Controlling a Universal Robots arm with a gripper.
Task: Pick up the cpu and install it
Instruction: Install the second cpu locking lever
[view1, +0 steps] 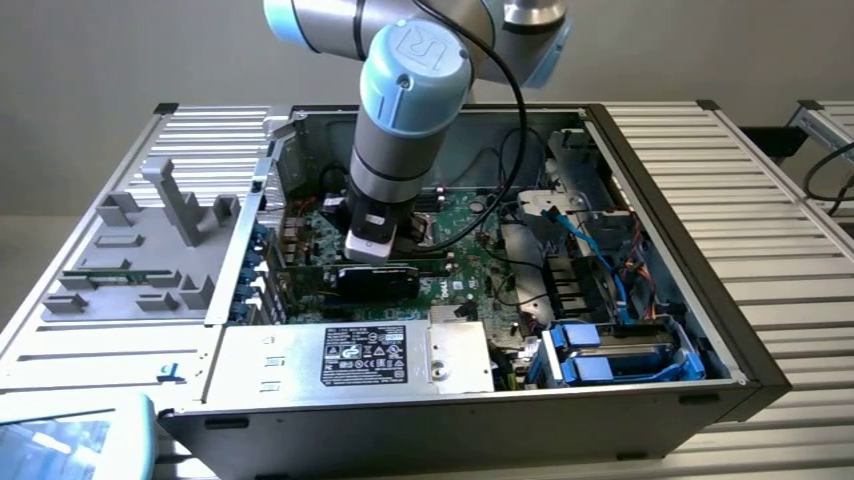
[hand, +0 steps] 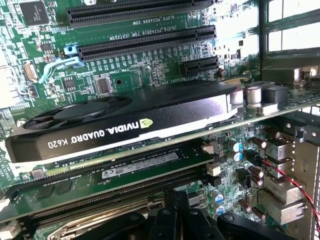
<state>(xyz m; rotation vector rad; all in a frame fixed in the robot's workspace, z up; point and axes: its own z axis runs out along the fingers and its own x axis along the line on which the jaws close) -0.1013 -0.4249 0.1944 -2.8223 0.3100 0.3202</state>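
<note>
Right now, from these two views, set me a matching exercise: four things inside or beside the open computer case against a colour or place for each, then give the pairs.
Things:
1. graphics card
2. power supply box
3. grey fixture tray
4. data cables

Descriptions:
A. silver, with a black label, at the case's near edge
B. blue, on the exterior view's right inside the case
C. black, marked NVIDIA Quadro K620
D. outside the case, on the exterior view's left

Pairs: 1-C, 2-A, 3-D, 4-B
</note>
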